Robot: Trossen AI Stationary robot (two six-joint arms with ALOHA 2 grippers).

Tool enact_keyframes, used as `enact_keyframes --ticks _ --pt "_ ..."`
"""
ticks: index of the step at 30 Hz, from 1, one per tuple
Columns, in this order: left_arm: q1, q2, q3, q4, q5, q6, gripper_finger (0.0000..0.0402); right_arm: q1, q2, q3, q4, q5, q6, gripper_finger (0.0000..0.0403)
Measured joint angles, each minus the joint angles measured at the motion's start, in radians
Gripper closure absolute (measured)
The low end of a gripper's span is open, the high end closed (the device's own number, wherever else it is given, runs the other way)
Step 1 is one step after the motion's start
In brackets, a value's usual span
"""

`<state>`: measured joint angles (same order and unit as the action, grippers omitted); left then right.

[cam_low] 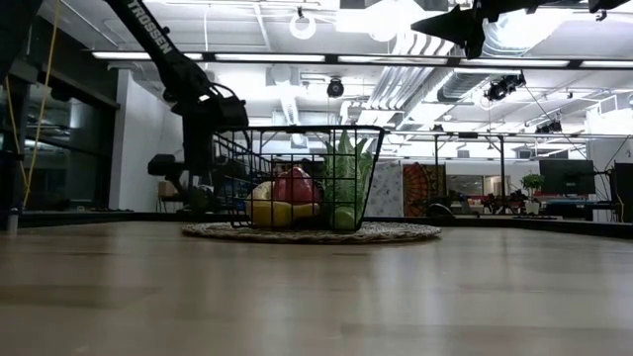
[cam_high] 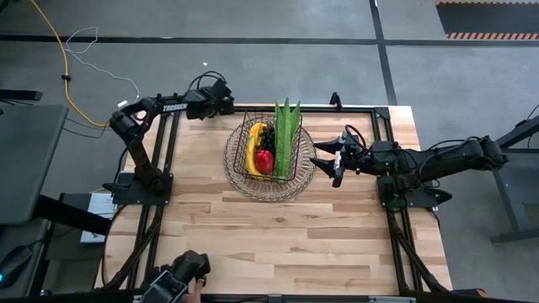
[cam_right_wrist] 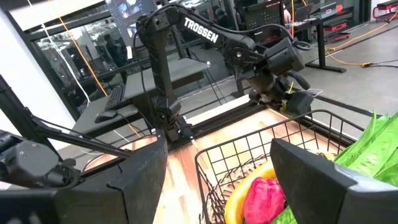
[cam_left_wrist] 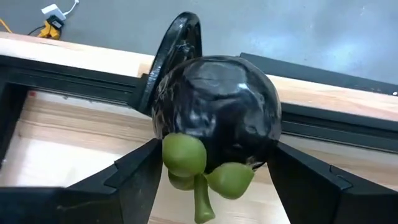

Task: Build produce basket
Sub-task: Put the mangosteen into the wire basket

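Near the surface's point(cam_high: 278, 236) far edge, the left claw point(cam_left_wrist: 211, 180) grasps a dark round fruit point(cam_left_wrist: 214, 115); the right claw point(cam_high: 330, 160), released, hovers beside the basket point(cam_high: 268, 181).

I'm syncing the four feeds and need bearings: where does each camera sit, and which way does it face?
High view: overhead, straight down; both arms, basket.
Low view: tabletop level, facing the basket; left arm behind it.
Left wrist view: on the left arm; left gripper holding a dark round fruit.
Right wrist view: on the right arm, facing the basket; open right gripper.
Shared: the basket, except the left wrist view.
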<state>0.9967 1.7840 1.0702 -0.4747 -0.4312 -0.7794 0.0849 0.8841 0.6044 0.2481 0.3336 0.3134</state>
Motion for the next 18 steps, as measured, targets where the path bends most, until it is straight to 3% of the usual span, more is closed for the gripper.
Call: enact_keyframes --ticks 4,12,18 --pt "0.005 0.001 0.0 -0.03 0.013 0.016 0.0142 0.0 0.0 0.0 -0.001 0.0 0.0 0.0126" --pt "-0.003 0.002 -0.002 -0.072 0.048 0.015 0.0202 0.0 0.0 0.0 -0.005 0.0 0.0 0.0126" --pt "-0.023 0.002 -0.002 -0.116 0.061 0.014 0.021 0.0 0.0 0.0 -0.005 0.0 -0.001 0.0126"
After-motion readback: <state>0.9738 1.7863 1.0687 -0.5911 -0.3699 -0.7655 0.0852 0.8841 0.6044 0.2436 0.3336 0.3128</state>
